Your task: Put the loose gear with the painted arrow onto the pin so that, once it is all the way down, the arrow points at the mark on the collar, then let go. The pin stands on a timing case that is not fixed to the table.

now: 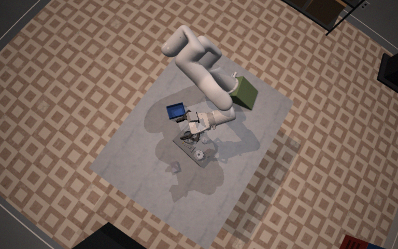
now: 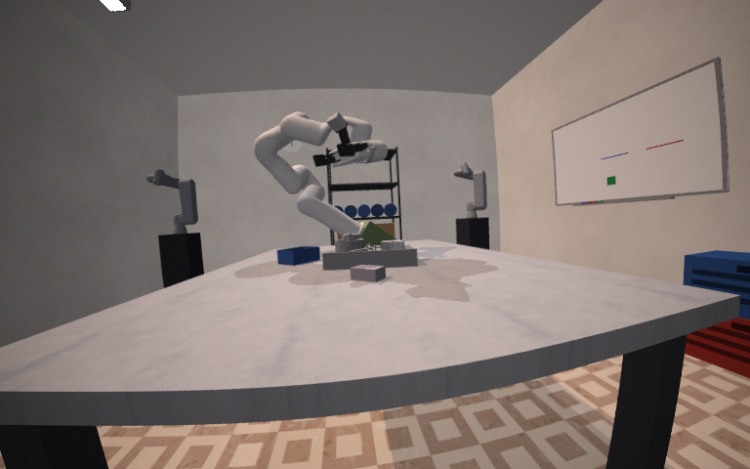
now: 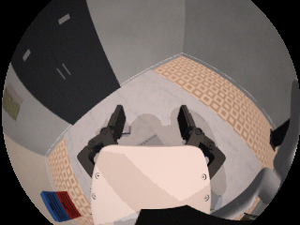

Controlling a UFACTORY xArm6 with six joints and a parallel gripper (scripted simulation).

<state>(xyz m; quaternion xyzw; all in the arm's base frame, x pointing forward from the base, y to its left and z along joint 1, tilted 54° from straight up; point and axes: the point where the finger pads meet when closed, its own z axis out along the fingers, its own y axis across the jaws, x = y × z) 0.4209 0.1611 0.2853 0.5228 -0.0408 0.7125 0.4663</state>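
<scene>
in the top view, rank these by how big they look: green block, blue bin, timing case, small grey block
1. timing case, partly hidden under the arm
2. green block, partly covered too
3. blue bin
4. small grey block

The first two look close in size, so that order is unsure.

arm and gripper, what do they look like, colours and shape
The arm is smooth, glossy white, built of thick rounded tube-like links with no visible cables or markings. The gripper has a pale, boxy body with small screw heads at its corners and two black fingers on black linkage bars.
</scene>
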